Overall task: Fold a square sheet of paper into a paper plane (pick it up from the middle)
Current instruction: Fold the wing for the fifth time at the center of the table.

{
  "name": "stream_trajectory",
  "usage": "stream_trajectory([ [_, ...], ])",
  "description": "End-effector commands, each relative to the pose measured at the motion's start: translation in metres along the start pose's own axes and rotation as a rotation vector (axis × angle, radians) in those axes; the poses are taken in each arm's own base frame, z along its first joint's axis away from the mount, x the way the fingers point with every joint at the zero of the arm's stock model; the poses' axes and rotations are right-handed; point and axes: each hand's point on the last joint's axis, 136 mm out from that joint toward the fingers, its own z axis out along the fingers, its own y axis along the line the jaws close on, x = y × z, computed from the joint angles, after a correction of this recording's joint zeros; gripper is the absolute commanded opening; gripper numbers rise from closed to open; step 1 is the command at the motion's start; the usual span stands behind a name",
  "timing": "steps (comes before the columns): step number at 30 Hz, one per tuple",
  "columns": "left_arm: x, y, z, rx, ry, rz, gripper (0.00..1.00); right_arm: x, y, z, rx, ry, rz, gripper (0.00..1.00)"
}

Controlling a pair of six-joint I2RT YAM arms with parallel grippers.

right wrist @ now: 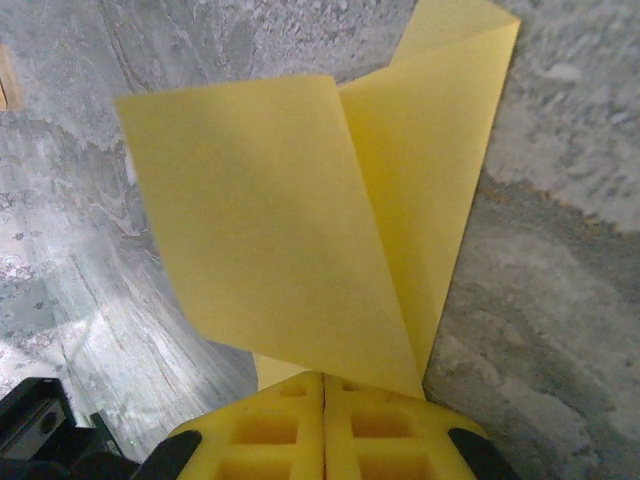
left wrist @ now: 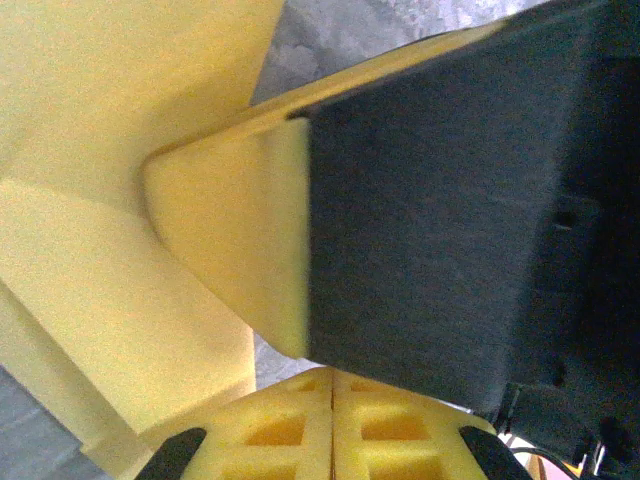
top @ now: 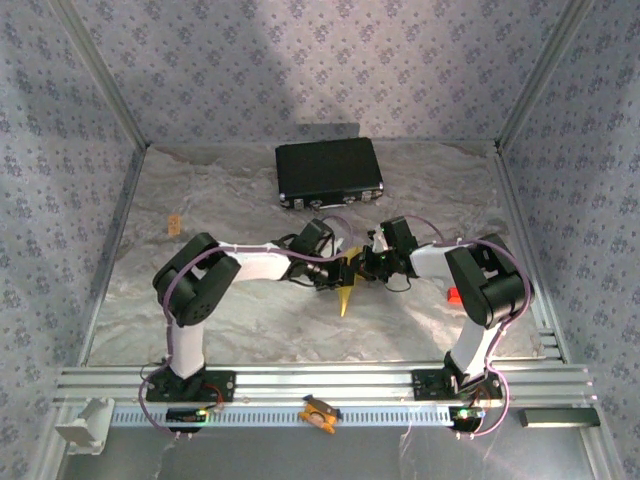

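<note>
Mid-fold, the left end effector is shut and the right end effector alone pinches the thin yellow creased paper sheet between them, which next likely needs its crease pressed sharp.

Fig. Both my arms reach inward from their bases, elbows raised and set outward, wrists meeting midway between them. Left gripper: fingers pressed together. Right gripper: fingers pinched together on the folded yellow paper, tips facing the left gripper.

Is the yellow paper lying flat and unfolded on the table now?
No, the paper is folded and pinched in the right gripper.
</note>
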Motion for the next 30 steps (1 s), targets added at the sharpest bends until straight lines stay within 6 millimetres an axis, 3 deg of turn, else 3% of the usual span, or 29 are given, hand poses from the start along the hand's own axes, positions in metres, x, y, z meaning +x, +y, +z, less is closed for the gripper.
stream_trajectory([
  [1,0.003,0.006,0.008,-0.010,0.014,-0.011,0.07,0.026,-0.036,0.011,0.122,0.067,0.051,0.08],
  [9,0.041,0.032,0.021,-0.097,0.093,-0.031,0.05,0.027,-0.040,0.010,0.126,0.065,0.059,0.08],
  [21,0.056,0.033,0.007,-0.149,0.099,-0.005,0.05,0.026,-0.043,0.008,0.132,0.061,0.064,0.08],
  [30,0.084,0.039,0.002,-0.140,0.152,0.000,0.05,0.027,-0.044,0.008,0.135,0.063,0.067,0.08],
])
